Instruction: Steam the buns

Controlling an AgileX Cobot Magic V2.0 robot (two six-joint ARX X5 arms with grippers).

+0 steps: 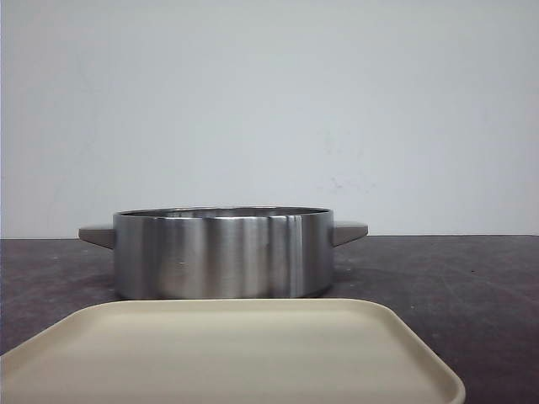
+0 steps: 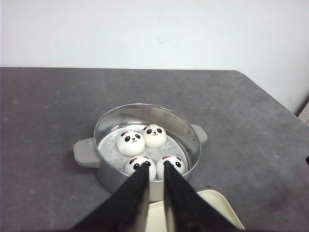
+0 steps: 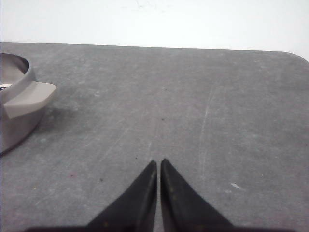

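The front view shows only the outside of the steel pot (image 1: 223, 254), its two grey handles, and the beige tray (image 1: 227, 353) lying empty just in front of it on the dark table (image 1: 472, 286); the pot wall hides the contents, and neither arm appears. The left wrist view looks down into the pot (image 2: 145, 116) and shows the four buns (image 2: 149, 150) (white domes with black panda faces) resting on its pale floor, two toward the far side and two toward the near wall, close together. The left gripper (image 2: 155, 166) hangs above the near pot rim, its black fingers narrowly apart and holding nothing; a tray corner (image 2: 212, 208) shows beneath it. The right wrist view shows one pot handle (image 3: 29, 99) at the frame edge and bare table (image 3: 193, 96). The right gripper (image 3: 158, 163) is over the table, fingertips nearly together, empty, well apart from the pot.
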